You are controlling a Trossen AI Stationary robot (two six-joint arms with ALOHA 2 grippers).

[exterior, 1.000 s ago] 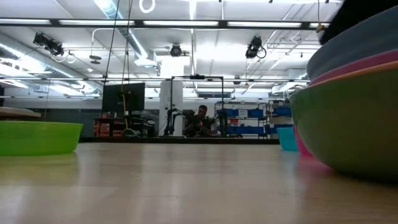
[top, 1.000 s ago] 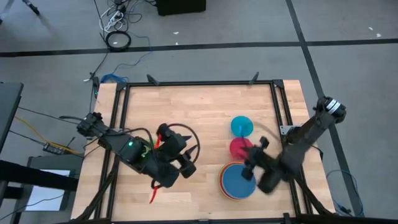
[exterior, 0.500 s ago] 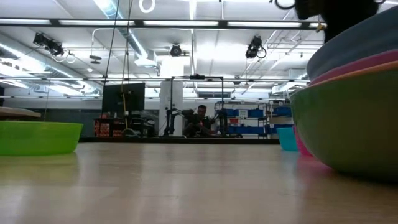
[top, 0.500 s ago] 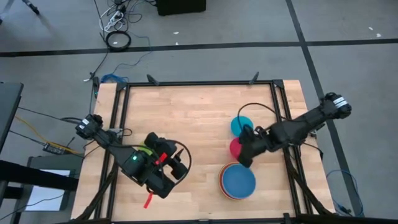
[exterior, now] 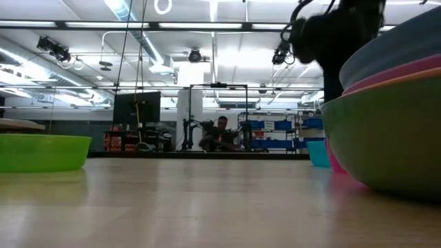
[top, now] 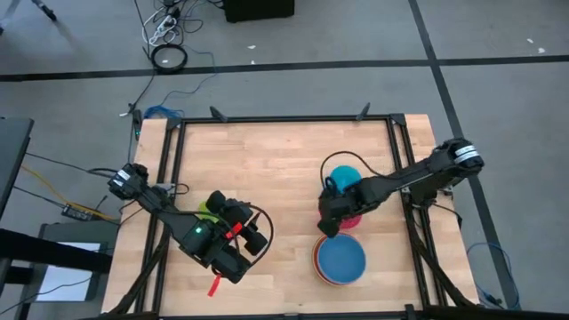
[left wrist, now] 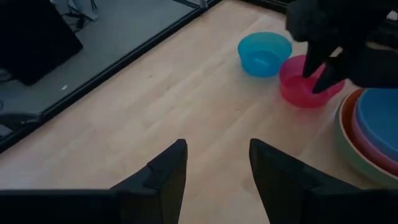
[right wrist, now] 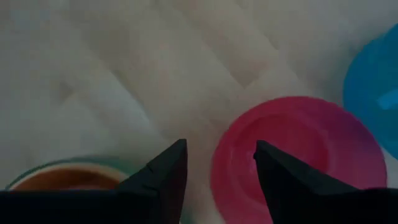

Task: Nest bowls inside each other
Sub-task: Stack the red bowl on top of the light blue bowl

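A stack of bowls stands near the table's front right: dull green outermost, then orange, pink and blue. Behind it sit the magenta-red bowl and the cyan bowl, each on its base. The lime green bowl rests at the left, mostly hidden under my left arm in the high view. My right gripper is open and points down over the magenta-red bowl's rim, one finger outside it and one above its hollow. My left gripper waits open above the table's left half.
Bare wooden tabletop stretches across the middle and far side. A black frame runs along the table's edges. A person sits far off in the room behind the table.
My right gripper has swung from above the stack toward the table's far left and now hangs over the magenta-red bowl, tipped more steeply downward. My left gripper has sunk a little. No bowl has moved.
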